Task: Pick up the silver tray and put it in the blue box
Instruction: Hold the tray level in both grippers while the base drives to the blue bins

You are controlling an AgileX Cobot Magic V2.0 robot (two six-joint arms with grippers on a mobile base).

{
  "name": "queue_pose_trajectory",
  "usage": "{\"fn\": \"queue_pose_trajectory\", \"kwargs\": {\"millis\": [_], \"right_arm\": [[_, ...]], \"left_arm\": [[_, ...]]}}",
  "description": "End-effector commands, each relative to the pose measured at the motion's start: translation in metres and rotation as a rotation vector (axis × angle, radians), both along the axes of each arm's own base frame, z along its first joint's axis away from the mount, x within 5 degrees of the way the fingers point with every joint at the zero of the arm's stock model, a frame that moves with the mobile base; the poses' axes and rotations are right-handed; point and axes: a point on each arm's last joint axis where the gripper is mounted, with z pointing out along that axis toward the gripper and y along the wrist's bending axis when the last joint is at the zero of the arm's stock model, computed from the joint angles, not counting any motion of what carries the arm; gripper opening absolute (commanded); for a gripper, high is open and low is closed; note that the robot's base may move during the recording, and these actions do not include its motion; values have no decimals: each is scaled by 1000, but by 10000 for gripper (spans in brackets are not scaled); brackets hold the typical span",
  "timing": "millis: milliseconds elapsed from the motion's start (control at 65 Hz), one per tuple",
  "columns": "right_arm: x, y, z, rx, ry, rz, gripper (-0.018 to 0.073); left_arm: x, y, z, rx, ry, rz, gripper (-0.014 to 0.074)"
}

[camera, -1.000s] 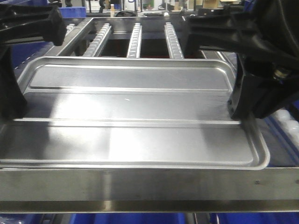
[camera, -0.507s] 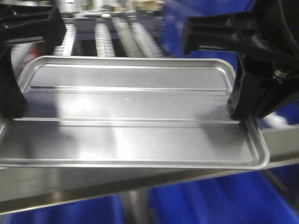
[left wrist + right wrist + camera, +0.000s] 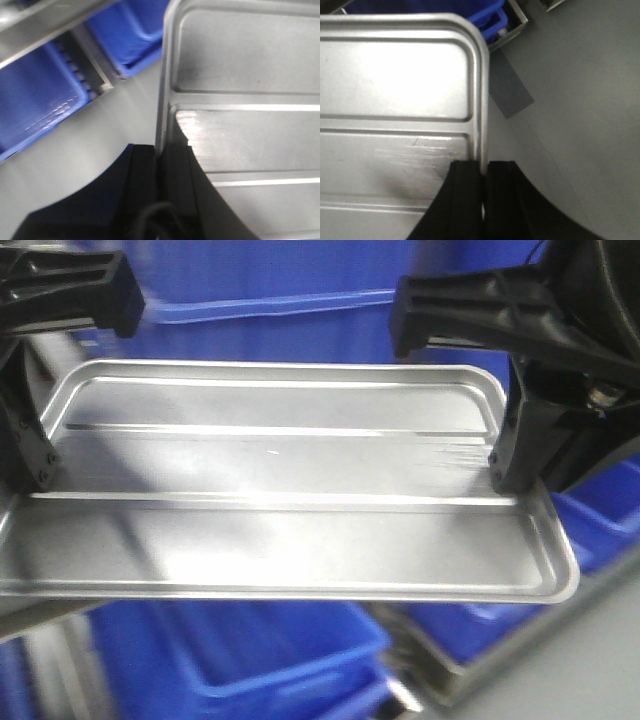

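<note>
Background: grey floor [image 3: 580, 100] with one darker grey patch [image 3: 507, 90] just beyond the tray's right rim. One metal rail [image 3: 50, 27] runs off the tray's left side.

Count: one silver tray [image 3: 290, 500]; two grippers; three blue boxes in the front view, all blurred.

Item 1, silver tray: wide, shallow and rectangular, with rounded corners and a raised rim. Its recessed centre panel carries two long ridges running side to side. The metal is bright and reflective, with a patch of fine scratches near its right end. It hangs level in the air, touching only my two grippers, above the blue boxes.

Item 2, my left gripper [image 3: 160, 155]: black fingers [image 3: 142, 170] clamped onto the tray's left rim, one pad on each face.

Item 3, my right gripper [image 3: 484, 167]: black fingers [image 3: 467, 185] pinched onto the tray's right rim in the same way.

Item 4, blue boxes: one [image 3: 270, 305] behind the tray's far edge, one [image 3: 260, 660] beneath its near edge, one [image 3: 600, 520] beyond and below its right end. The contents are too blurred to tell. The tray's own panel shows bare metal.
</note>
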Motion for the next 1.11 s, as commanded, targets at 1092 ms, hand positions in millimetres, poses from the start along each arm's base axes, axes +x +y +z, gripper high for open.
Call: {"fn": "queue_pose_trajectory", "kwargs": {"millis": [1092], "right_arm": [[2, -3, 15, 7, -69, 10, 53]], "left_arm": [[1, 1, 11, -13, -51, -2, -104]]}}
